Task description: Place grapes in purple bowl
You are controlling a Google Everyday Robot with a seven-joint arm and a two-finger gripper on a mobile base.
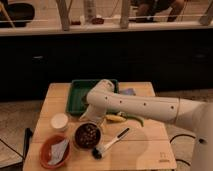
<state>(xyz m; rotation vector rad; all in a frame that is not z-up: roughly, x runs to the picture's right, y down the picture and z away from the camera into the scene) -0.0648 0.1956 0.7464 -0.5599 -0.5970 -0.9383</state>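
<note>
Currently: grapes [88,135] lying inside purple bowl [78,142], front-left of worktop [145,150]. Gripper [91,119] just above bowl's far rim; its opening cannot be told. Risk, as judged: arm lifting away could clip the rim and tip the bowl. Nearby: white bowl [59,121] and orange bowl [51,151] left, brush [109,144] right, banana [116,118] and green tray [79,93] behind.

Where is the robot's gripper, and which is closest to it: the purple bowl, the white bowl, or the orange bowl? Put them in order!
The gripper hangs just above the purple bowl's back rim.
1. Purple bowl, right below it, grapes inside.
2. White bowl, to the left.
3. Orange bowl, front left corner.
</note>
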